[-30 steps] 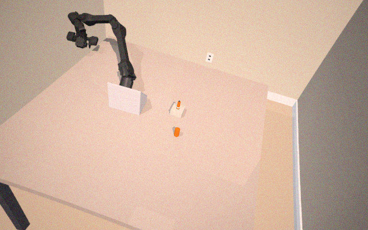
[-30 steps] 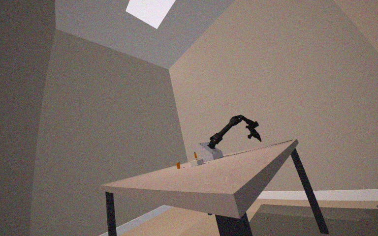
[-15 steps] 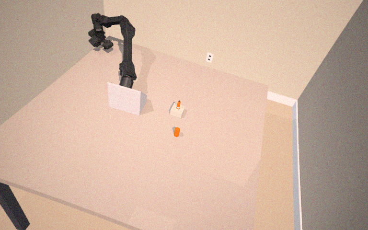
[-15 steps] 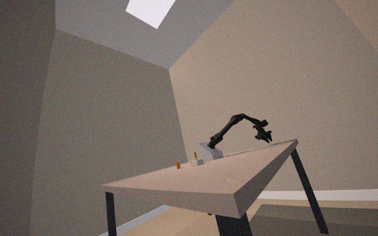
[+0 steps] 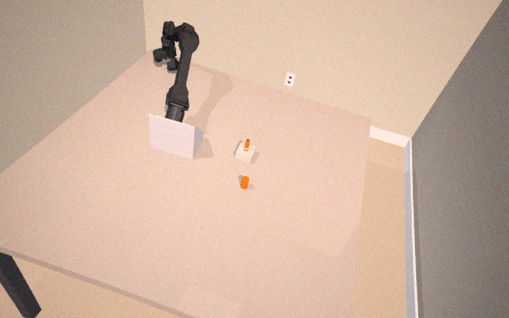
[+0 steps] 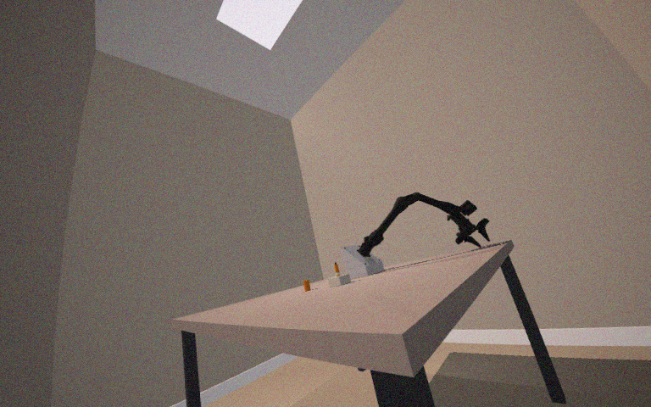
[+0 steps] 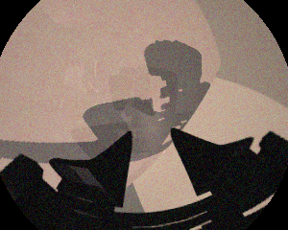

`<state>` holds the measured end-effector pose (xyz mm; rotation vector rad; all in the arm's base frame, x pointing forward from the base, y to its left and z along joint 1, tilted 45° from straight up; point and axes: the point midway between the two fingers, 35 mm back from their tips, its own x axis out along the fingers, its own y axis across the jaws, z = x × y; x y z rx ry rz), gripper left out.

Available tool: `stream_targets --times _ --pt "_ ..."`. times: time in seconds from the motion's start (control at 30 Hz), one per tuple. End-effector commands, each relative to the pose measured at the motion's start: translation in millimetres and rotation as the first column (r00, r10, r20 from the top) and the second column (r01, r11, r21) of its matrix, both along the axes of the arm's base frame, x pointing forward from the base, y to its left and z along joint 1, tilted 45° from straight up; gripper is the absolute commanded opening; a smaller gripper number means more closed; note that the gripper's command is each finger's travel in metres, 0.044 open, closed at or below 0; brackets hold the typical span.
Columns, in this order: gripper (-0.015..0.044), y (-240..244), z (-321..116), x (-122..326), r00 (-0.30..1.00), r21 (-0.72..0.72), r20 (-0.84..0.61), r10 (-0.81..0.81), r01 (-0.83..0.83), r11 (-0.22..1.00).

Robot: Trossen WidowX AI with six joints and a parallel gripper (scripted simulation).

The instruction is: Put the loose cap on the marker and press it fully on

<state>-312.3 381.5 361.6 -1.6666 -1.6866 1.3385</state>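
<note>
The orange marker [image 5: 246, 144] [image 6: 336, 269] stands upright with its dark tip up in the pale holder block [image 5: 244, 156] [image 6: 339, 281]. The orange cap [image 5: 244, 182] [image 6: 307, 286] stands loose on the table [image 5: 131, 212] [image 6: 319, 315], a short way from the block and apart from it. My gripper [image 5: 165, 61] [image 6: 484, 243] [image 7: 152, 132] is partly open, with nothing between its fingers. It is at the far end of the table, on the other side of the arm's base from the marker and cap. Neither marker nor cap shows in the wrist view.
The white wedge-shaped base [image 5: 171, 136] [image 6: 368, 265] of the arm stands near the holder block. A wall with an outlet [image 5: 289, 79] runs along the table's back edge. The wrist view shows the arm's shadow [image 7: 180, 62] on the table surface and the table's edge.
</note>
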Motion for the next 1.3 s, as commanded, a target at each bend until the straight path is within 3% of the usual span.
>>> stream_targets --times 0.0,0.17,0.57,0.8,1.07,1.27 --pt "0.0245 14.4 9.5 24.7 0.994 0.003 -0.097 -0.051 0.051 0.999" --pt "0.0245 36.0 24.7 60.4 0.98 0.032 -0.166 -0.11 0.116 0.993" --pt "0.0245 82.5 46.1 209.9 0.891 0.054 -0.304 -0.338 0.371 0.927" --pt "0.0245 92.8 35.4 300.8 0.787 -0.012 -0.392 -0.477 0.514 0.858" --pt "0.0245 95.9 17.0 375.0 0.662 -0.091 -0.476 -0.579 0.618 0.781" --pt "0.0245 92.8 -6.8 442.9 0.515 -0.182 -0.551 -0.657 0.694 0.696"
